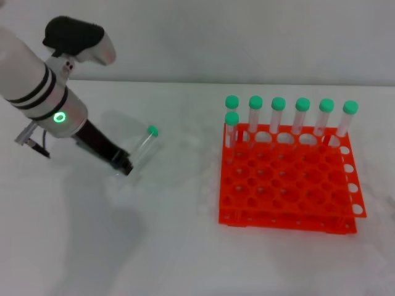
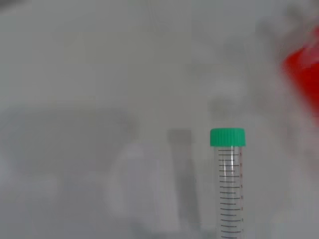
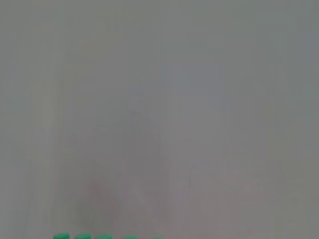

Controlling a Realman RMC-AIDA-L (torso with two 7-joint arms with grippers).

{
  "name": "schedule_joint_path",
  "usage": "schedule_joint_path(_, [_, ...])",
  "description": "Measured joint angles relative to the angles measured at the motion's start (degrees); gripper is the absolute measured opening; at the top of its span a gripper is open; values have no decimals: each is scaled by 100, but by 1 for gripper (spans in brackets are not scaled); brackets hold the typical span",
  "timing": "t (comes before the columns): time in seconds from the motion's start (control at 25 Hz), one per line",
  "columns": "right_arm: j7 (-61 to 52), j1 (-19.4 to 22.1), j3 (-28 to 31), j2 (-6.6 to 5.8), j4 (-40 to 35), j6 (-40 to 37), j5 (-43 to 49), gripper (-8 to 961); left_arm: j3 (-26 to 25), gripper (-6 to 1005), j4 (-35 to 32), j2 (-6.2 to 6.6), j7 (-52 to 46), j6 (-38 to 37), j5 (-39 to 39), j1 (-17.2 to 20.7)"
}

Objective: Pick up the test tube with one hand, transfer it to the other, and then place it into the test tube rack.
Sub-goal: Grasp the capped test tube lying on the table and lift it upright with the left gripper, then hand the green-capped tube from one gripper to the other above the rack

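Note:
The test tube (image 1: 141,148), clear with a green cap, points up and to the right, tilted, over the white table. My left gripper (image 1: 124,165) is shut on its lower end. In the left wrist view the tube (image 2: 229,189) rises from the picture's edge with its cap farthest from the camera, and its shadow lies apart from it on the table. The orange test tube rack (image 1: 290,185) stands to the right, well apart from the tube; it shows as a red blur in the left wrist view (image 2: 304,74). My right gripper is out of view.
Several green-capped tubes (image 1: 279,117) stand upright along the rack's far row, and one more (image 1: 231,126) stands at its far left corner. Green caps (image 3: 109,236) just show at the edge of the right wrist view. A pale wall runs behind the table.

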State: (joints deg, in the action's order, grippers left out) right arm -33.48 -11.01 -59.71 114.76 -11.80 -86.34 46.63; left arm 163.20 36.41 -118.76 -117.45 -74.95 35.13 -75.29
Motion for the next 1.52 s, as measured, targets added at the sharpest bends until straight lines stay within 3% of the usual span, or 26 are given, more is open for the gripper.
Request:
schedule_joint_path(0.24, [-223, 26, -28, -42, -5, -154, 39, 783, 1, 186, 621, 2, 1487, -704, -1498, 328])
schedule_joint_path(0.4, [-558, 24, -208, -166, -7, -324, 60, 779, 1, 186, 991, 10, 2717, -1469, -2449, 760])
schedule_joint_path(0.76, [-1555, -313, -1310, -537, -23, -760, 71, 770, 1, 187, 1257, 15, 4627, -3022, -3308, 1503])
schedule_joint_path(0.92, [-2055, -607, -1942, -591, -24, -962, 71, 766, 1, 187, 1378, 6, 5109, -3583, -3415, 1581])
schedule_joint_path(1.12, [-2485, -971, -2544, -489, -25, -1017, 68, 761, 1, 187, 1285, -16, 5307, -3711, -3353, 1503])
schedule_joint_path(1.36, [-2505, -1190, -2720, -107, -53, -1000, 124, 756, 1, 187, 988, -21, 5331, -3670, -3351, 1347])
schedule_joint_path(1.52, [-2469, -1240, -2760, 33, -195, -882, 128, 752, 1, 187, 673, -27, 5283, -3549, -3338, 1240])
